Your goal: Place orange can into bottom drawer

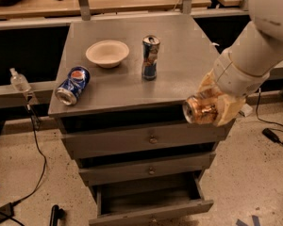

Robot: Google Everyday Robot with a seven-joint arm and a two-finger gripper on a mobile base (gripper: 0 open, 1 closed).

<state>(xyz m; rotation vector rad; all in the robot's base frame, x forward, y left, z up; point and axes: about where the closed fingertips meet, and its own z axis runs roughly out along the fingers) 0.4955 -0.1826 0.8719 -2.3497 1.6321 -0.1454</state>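
My gripper (212, 105) is shut on the orange can (199, 110), a shiny copper-orange can held on its side with its silver top facing left. It hangs in the air at the cabinet's front right corner, just past the top's front edge and a little above the top's height. The bottom drawer (151, 210) is pulled open below, lower and to the left of the can, its inside dark and empty as far as it shows. My white arm comes in from the upper right.
On the grey cabinet top (179, 69) stand a pale bowl (107, 53), an upright slim blue can (150, 57) and a blue Pepsi can (72, 85) on its side at the front left. Two shut drawers (151, 138) sit above the open one. Cables and a clear bottle (20, 81) are left.
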